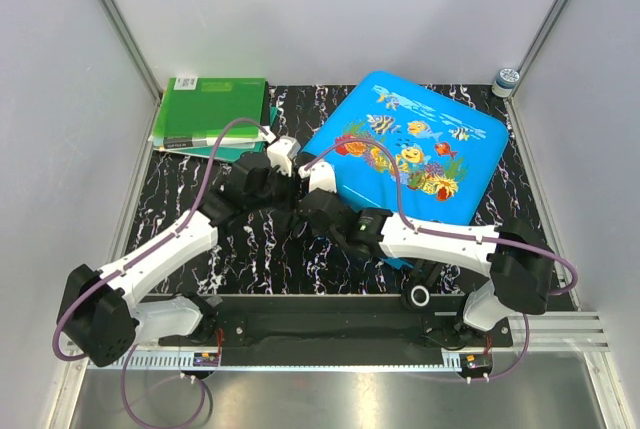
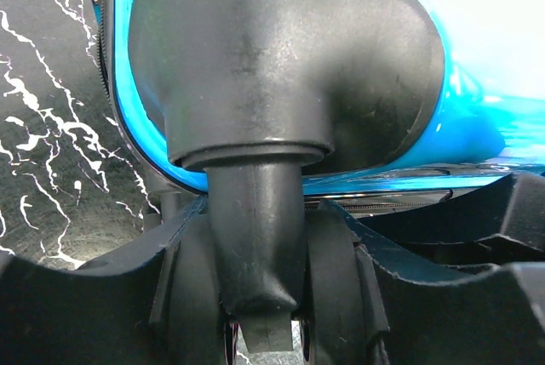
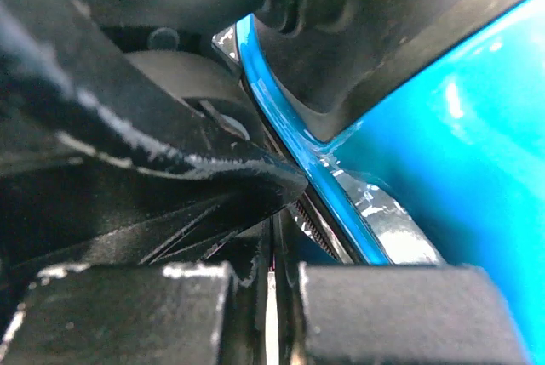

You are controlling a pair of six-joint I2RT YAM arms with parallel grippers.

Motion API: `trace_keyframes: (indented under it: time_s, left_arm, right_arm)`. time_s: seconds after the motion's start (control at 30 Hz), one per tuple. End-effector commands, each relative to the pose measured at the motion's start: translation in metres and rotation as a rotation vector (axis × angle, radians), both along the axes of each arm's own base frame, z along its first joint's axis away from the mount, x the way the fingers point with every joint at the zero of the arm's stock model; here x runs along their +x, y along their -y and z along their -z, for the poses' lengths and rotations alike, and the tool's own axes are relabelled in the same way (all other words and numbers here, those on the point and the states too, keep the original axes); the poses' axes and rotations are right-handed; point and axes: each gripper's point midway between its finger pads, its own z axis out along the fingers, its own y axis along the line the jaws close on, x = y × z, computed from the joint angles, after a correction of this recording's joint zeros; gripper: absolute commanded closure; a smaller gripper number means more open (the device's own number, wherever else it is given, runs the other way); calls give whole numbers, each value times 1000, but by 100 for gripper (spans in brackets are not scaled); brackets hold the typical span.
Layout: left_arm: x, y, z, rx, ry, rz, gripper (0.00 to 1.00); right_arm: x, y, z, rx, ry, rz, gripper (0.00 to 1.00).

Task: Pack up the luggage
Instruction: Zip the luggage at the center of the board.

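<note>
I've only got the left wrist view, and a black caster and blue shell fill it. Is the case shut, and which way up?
Observer: The top view shows the luggage closed, lying flat with its fish print up.
Operator: Where's the right gripper?
Observer: The right gripper is shut, with its tips at the zip seam by the luggage's left corner.
Operator: Anything outside the case?
Observer: Yes, the green folders lie stacked at the back left, beside the luggage.
</note>
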Motion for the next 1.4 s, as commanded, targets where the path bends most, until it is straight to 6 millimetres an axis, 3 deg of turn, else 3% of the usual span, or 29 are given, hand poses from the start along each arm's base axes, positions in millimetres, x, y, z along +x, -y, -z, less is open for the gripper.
trace_keyframes:
  time_s: [0.0, 0.23, 0.33, 0.37, 0.5, 0.57, 0.6, 0.73, 0.8, 0.9, 1.0, 1.07, 1.1, 1.13, 1.17, 1.23, 1.27, 1.37]
  left_arm:
    - [-32, 53, -115, -312, 276, 281, 100]
    - [-32, 53, -113, -313, 261, 272, 100]
    - [-30, 51, -111, -303, 255, 259, 100]
    - [-29, 50, -111, -296, 256, 250, 100]
    - [-23, 47, -110, -274, 266, 227, 100]
    - [-19, 44, -110, -264, 266, 213, 100]
    - [-18, 43, -109, -262, 268, 213, 100]
    - [-13, 39, -110, -257, 273, 199, 100]
    - [-13, 39, -110, -256, 277, 202, 100]
    - [-11, 38, -107, -248, 275, 197, 100]
    - [-8, 34, -101, -227, 271, 173, 100]
    - [-2, 30, -96, -202, 271, 141, 100]
    - [-1, 29, -94, -195, 267, 136, 100]
    - [0, 28, -92, -191, 262, 133, 100]
    - [1, 27, -89, -187, 259, 125, 100]
    - [2, 26, -86, -184, 250, 119, 100]
    - [3, 26, -85, -184, 246, 117, 100]
    - [5, 25, -83, -180, 242, 104, 100]
  right_arm:
    - [-1, -67, -71, 332, 124, -159, 100]
    - [-1, -69, -71, 364, 138, -179, 100]
    - [-5, -65, -68, 343, 106, -175, 91]
    - [-6, -62, -68, 337, 96, -173, 73]
    - [-22, -45, -53, 312, 30, -189, 33]
    - [-32, -34, -55, 315, 0, -199, 27]
    - [-39, -24, -42, 287, -36, -196, 24]
    - [-65, 8, -55, 294, -90, -226, 21]
    - [-75, 26, -51, 239, -134, -232, 21]
    - [-81, 51, -59, 192, -158, -182, 20]
    - [-87, 101, -61, 102, -190, -49, 21]
    - [-80, 129, -91, 132, -137, 61, 21]
    - [-86, 152, -93, 104, -158, 123, 21]
    - [-87, 162, -100, 104, -152, 157, 22]
    - [-83, 173, -118, 125, -123, 205, 23]
    - [-86, 201, -123, 87, -123, 297, 24]
    - [-86, 209, -135, 103, -113, 325, 24]
    - [-95, 254, -137, 27, -136, 505, 24]
